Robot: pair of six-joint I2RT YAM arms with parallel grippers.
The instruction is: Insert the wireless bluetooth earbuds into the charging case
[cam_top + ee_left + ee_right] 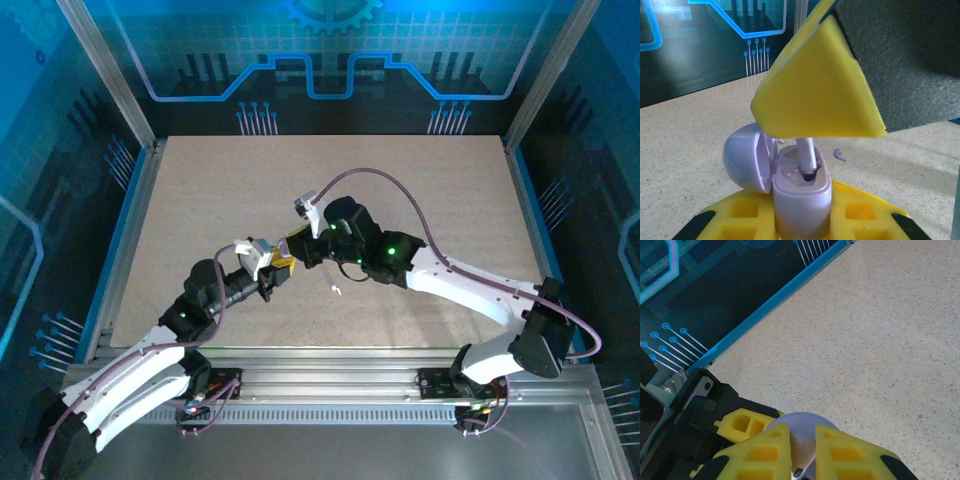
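My left gripper [801,222] is shut on the body of a lavender charging case [800,197], which stands upright with its domed lid [745,157] swung open to the left. A lavender earbud [806,155] hangs stem-down, its tip in the case's near slot; the far slot looks empty. My right gripper [802,442] is shut on that earbud [803,452], directly above the case body. From above, the left gripper [275,270] and right gripper [298,247] meet at mid-table. A second earbud [839,155] lies loose on the table, seen as a pale speck [337,290] from overhead.
The speckled beige tabletop [400,200] is bordered by a blue and aluminium frame [130,200]. The right arm's purple cable [400,190] loops over the table behind the grippers. The right gripper's yellow finger [820,90] hangs over the case.
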